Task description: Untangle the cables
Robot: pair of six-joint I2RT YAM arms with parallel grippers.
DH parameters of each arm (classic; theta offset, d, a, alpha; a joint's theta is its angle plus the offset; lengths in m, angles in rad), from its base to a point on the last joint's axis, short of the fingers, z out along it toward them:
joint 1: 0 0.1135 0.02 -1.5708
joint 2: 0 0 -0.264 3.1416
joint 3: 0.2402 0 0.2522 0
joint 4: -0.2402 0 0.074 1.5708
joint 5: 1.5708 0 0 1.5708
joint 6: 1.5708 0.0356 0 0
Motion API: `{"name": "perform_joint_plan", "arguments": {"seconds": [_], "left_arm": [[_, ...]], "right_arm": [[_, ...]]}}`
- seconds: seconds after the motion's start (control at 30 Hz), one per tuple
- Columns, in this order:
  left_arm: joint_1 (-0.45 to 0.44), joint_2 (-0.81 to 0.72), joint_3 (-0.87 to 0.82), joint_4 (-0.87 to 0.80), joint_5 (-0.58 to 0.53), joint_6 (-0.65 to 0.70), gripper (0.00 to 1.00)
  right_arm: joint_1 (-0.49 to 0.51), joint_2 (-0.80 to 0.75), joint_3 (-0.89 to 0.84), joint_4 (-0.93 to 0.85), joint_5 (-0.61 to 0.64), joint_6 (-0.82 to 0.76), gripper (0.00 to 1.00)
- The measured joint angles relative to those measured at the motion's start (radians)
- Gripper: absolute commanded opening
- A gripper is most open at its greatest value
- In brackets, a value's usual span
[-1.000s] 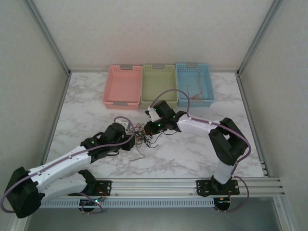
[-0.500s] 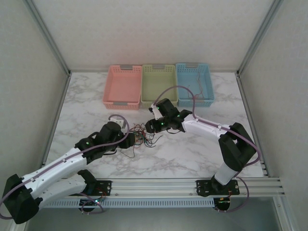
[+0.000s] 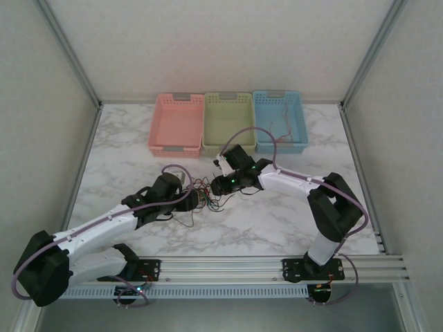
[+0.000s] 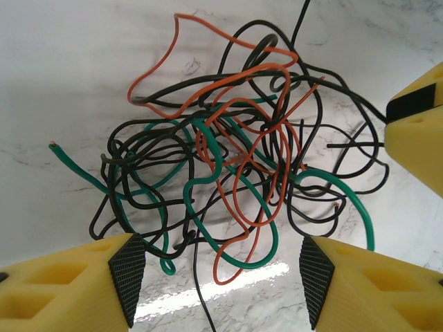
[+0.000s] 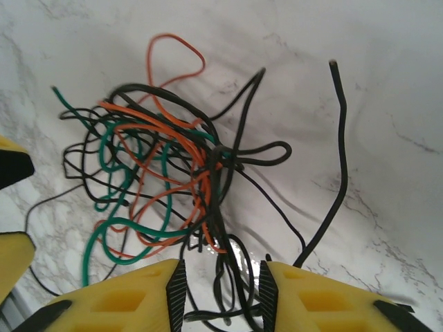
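Two grippers flank one tangle of cables [image 3: 206, 195] near the middle of the marble table [image 3: 291, 214]. In the top view the tangle lies at 6 o'clock from the green basket [image 3: 227, 124], apart from it. The pink basket [image 3: 176, 124] stands at 9 o'clock of the green one and the blue basket [image 3: 302, 124] at 3 o'clock. A few thin reddish wires [image 3: 280, 128] lie in the blue basket.

The left gripper [image 3: 189, 199] sits at 9 o'clock of the tangle. In the left wrist view its black pads [image 4: 128, 277] stand wide apart. The clump of black, orange and green strands lies ahead of them on the table. A few loops reach down between the fingers, but nothing is clamped.

The right gripper [image 3: 219, 185] sits at 1 o'clock of the tangle, just beside it. In the right wrist view its jaws are partly open, with a narrow gap. Several black strands run through that gap, with space showing beside them, so no grip is visible. The bulk of the tangle spreads toward 11 o'clock from the fingers. A single black strand [image 5: 336, 152] curves away at 1 o'clock, its free end resting on bare marble.
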Motion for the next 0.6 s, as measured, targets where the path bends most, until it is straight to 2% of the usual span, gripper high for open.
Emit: {"name": "perform_joint_plan", "arguments": {"seconds": [0.1, 0.37, 0.43, 0.6], "left_arm": [[0.001, 0.003, -0.013, 0.012, 0.0, 0.0, 0.63], [0.001, 0.019, -0.028, 0.04, 0.0, 0.0, 0.62], [0.002, 0.024, -0.029, 0.043, 0.0, 0.0, 0.62], [0.005, 0.037, -0.029, 0.052, 0.003, 0.0, 0.63]], "right_arm": [[0.0, 0.024, 0.002, -0.001, 0.0, -0.006, 0.28], [0.0, 0.026, 0.014, -0.001, 0.001, -0.023, 0.03], [0.0, 0.019, 0.013, -0.004, 0.0, -0.023, 0.0], [0.0, -0.027, 0.013, -0.008, -0.005, -0.032, 0.0]]}}
